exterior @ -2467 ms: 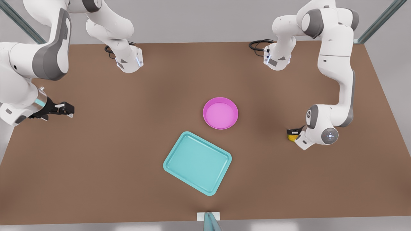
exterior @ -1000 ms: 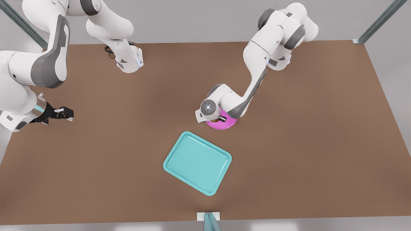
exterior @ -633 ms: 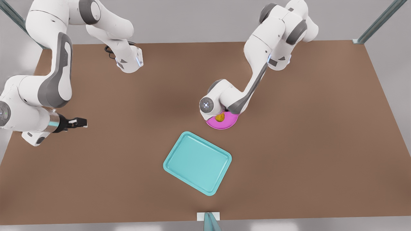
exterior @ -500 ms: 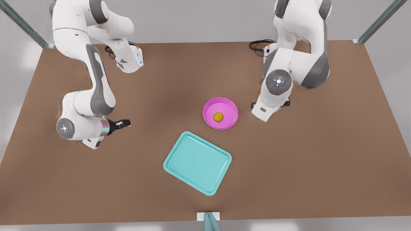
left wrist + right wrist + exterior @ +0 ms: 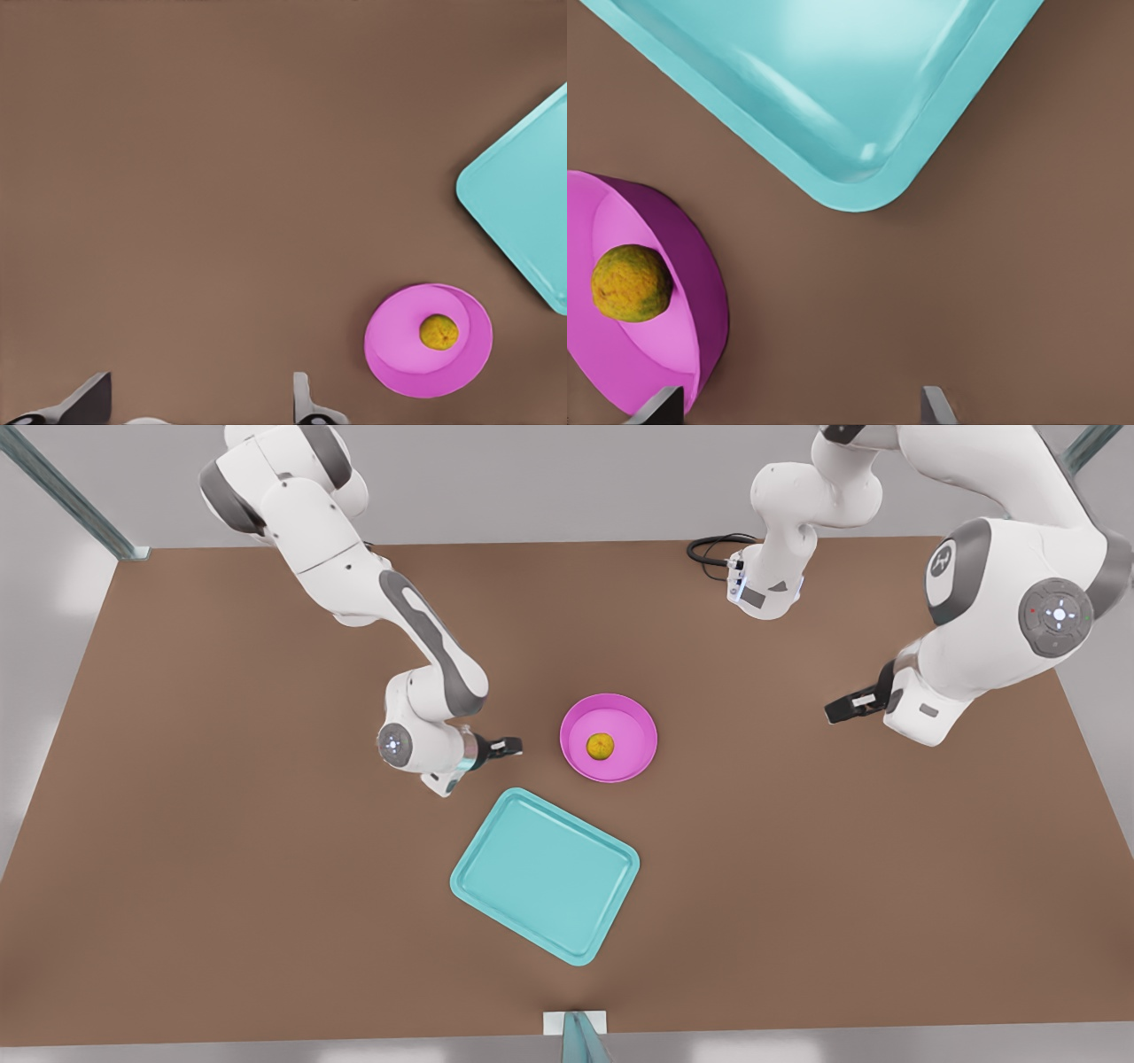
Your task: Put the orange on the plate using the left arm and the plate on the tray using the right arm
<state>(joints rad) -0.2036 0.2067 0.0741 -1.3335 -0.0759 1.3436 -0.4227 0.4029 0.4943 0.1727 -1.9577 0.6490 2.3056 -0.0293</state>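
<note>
The orange [image 5: 601, 746] lies in the middle of the pink plate [image 5: 633, 722], which rests on the brown table just behind the teal tray [image 5: 545, 875]. My right gripper [image 5: 505, 746] hovers low and open just off the plate's rim on the front view's left, with nothing between its fingers. Its wrist view shows the orange [image 5: 631, 283], the plate's wall [image 5: 700, 266] and a tray corner [image 5: 833, 88] ahead of the right gripper [image 5: 797, 409]. My left gripper [image 5: 843, 708] hangs open well off to the front view's right. From there the plate [image 5: 399, 354], orange [image 5: 438, 332] and tray [image 5: 532, 204] sit far beyond the left gripper [image 5: 195, 409].
One arm base [image 5: 766, 593] with a black cable [image 5: 713, 549] stands at the table's back edge. A small metal post [image 5: 576, 1036] sits at the front edge. Bare tabletop surrounds the plate and tray.
The left arm carried the orange to the plate, let it go there and withdrew to the front view's right. The right arm swung in from the front view's left to beside the plate.
</note>
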